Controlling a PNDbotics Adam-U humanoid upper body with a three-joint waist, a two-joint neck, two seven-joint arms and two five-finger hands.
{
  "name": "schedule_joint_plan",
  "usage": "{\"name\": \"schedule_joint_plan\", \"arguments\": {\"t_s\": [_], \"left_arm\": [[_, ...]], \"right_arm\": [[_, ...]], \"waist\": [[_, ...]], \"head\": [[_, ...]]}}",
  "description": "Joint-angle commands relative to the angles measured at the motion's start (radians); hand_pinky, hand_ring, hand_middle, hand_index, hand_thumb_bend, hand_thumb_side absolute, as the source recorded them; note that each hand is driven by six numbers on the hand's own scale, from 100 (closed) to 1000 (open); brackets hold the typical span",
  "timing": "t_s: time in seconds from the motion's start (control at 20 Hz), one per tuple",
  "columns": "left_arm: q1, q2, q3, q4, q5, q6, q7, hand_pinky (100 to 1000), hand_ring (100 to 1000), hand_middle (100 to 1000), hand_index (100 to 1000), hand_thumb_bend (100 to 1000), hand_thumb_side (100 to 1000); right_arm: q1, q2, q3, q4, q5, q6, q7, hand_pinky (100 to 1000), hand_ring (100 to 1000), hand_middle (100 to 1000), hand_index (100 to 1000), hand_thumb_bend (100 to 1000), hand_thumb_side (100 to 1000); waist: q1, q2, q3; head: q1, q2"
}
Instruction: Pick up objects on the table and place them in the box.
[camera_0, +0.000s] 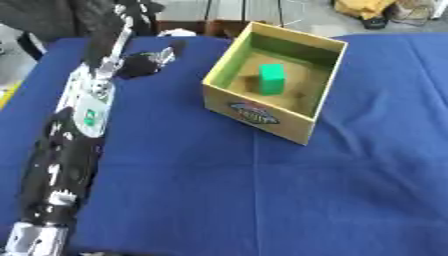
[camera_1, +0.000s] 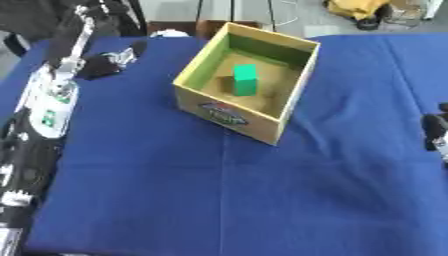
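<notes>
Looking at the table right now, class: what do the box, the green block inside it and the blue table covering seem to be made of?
Box: probably cardboard, matte tan with thin flat walls and a printed label. Green block: smooth, evenly coloured, perhaps plastic or painted wood; unclear which. Blue covering: cloth, matte with soft creases.

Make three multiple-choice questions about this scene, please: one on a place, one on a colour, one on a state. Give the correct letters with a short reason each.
1. Where is the green block?
A. On the blue cloth, beside the box
B. Inside the box, on its floor
C. In the left hand

2. What colour is the cloth on the table?
A. Blue
B. Red
C. White

3. How does the block stand?
A. Lying flat on the cloth
B. Leaning over the box rim
C. Upright

Answers:
1 B: the block sits between the box walls.
2 A: blue cloth surrounds the box.
3 C: its long side points up.

The left hand is beside the box, holding nothing visible.
</notes>
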Motion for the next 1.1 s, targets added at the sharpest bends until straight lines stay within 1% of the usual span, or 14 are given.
{"name": "schedule_joint_plan", "arguments": {"t_s": [0.05, 0.1, 0.15, 0.25, 0.6, 1.1], "left_arm": [[0.03, 0.073, -0.034, -0.123, 0.325, 0.079, 0.004, 707, 721, 679, 798, 612, 803], [0.037, 0.082, -0.032, -0.14, 0.378, 0.091, -0.011, 707, 721, 679, 798, 612, 803], [0.046, 0.085, -0.03, -0.145, 0.407, 0.102, -0.025, 705, 721, 678, 800, 593, 807], [0.065, 0.083, -0.029, -0.144, 0.43, 0.114, -0.04, 704, 720, 677, 800, 590, 810], [0.079, 0.074, -0.029, -0.128, 0.444, 0.122, -0.048, 699, 713, 672, 800, 584, 817], [0.081, 0.069, -0.029, -0.12, 0.435, 0.125, -0.056, 699, 710, 669, 799, 585, 817]], "right_arm": [[-0.014, -0.011, -0.001, -0.015, -0.004, -0.001, 0.002, 480, 482, 599, 753, 578, 595], [-0.014, -0.011, -0.001, -0.015, -0.005, -0.001, 0.002, 480, 482, 599, 753, 578, 595], [-0.015, -0.011, -0.001, -0.016, -0.005, -0.001, 0.002, 480, 481, 599, 753, 577, 596], [-0.016, -0.01, -0.001, -0.016, -0.006, -0.001, 0.003, 480, 481, 599, 753, 577, 597], [-0.015, -0.01, -0.002, -0.016, -0.007, -0.002, 0.003, 481, 480, 599, 753, 576, 597], [-0.016, -0.01, -0.002, -0.017, -0.008, -0.003, 0.004, 481, 477, 598, 753, 576, 598]], "waist": [[-0.001, -0.014, 0.0], [-0.001, -0.014, 0.0], [-0.001, -0.014, 0.002], [-0.002, -0.015, 0.004], [-0.006, -0.019, 0.005], [-0.006, -0.018, 0.008]], "head": [[0.002, -0.008], [0.002, -0.009], [0.0, -0.01], [-0.002, -0.011], [-0.001, -0.018], [0.004, -0.017]]}}
